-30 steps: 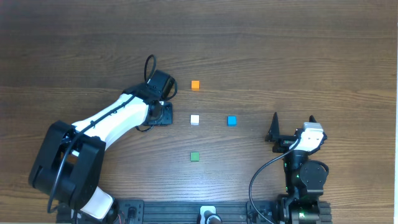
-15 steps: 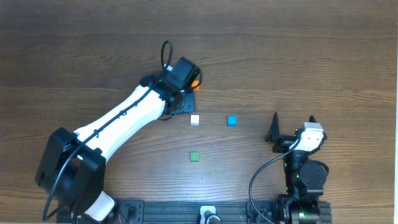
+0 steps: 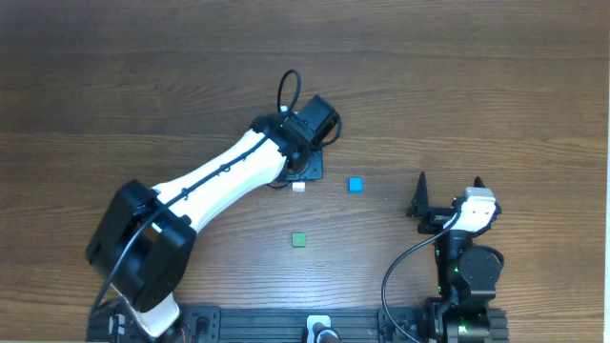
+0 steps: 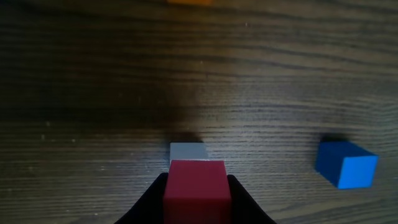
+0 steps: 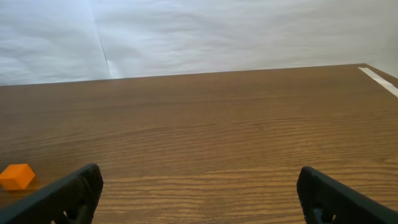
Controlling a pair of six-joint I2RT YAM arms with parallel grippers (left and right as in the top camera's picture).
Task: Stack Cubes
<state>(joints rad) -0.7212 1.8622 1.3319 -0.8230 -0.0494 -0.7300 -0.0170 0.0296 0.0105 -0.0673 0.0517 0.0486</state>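
left gripper (image 4: 198,202) is clamped on a red cube (image 4: 197,180), held over the near edge of the white cube (image 4: 187,151). over the last second the left arm has swung from the left of the white cube rightward, in over the white cube. judgement: transport is done and alignment is under way; the red cube needs centring before release. blue cube (image 3: 355,184) lies right of the white cube, green cube (image 3: 298,240) toward the arm bases. right gripper (image 3: 448,188) rests spread open, well apart from the white cube.
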